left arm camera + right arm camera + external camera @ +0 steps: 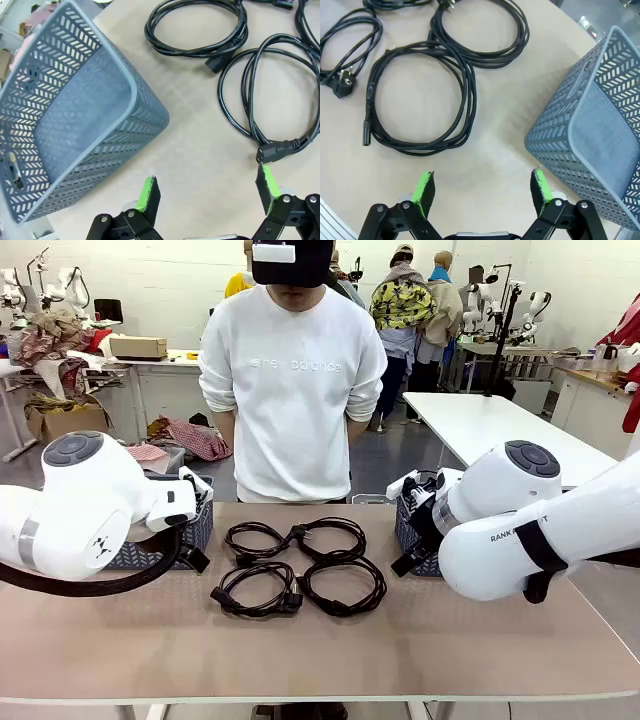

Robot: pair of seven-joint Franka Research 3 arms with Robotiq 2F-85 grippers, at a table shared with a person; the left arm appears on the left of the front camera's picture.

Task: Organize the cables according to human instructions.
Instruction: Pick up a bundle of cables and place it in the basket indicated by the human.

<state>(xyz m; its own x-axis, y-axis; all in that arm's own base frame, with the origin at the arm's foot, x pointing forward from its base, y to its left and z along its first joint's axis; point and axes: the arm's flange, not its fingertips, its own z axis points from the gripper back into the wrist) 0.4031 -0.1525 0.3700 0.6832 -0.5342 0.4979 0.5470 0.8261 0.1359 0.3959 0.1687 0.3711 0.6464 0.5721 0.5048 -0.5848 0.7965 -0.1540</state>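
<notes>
front view: four cables [300, 566] lie as ring bundles in a two-by-two cluster mid table [330, 655], right in front of the person [292, 390], whose hands are out of sight. a grey left basket [196, 532] and right basket [404, 532] sit either side, partly behind the arms

left wrist view: left gripper [207, 189] hovers over bare table, fingers spread wide, holding nothing. left basket is empty, and the nearest bundle's plug [278, 150] lies just ahead of one pad

right wrist view: right gripper [483, 191] is wide open and empty too, with a braided bundle [420, 95] ahead and the right basket beside it

judgement: no cable picked yet. wait for the person's cue, then straddle the ring's gathered strands, not the plug, so all loops lift together
</notes>
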